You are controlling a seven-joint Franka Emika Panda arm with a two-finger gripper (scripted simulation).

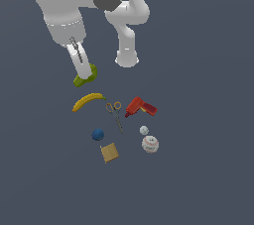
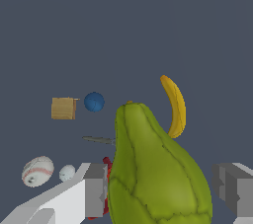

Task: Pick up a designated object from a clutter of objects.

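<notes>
Reached, gripped and lifted, by the look of it; gripper (image 2: pixel 160 193) spread wide around the pear (image 1: pixel 85 77), one finger (image 2: pixel 96 188) close against its flank, the other against the opposite flank (so pinched); pear at the far edge of the clutter in the exterior view, just beyond the banana (image 1: pixel 88 101), apart from scissors (image 1: pixel 115 113), drill (image 1: pixel 140 107) and the rest; well off the bench; left to do: keep hold of it.
</notes>
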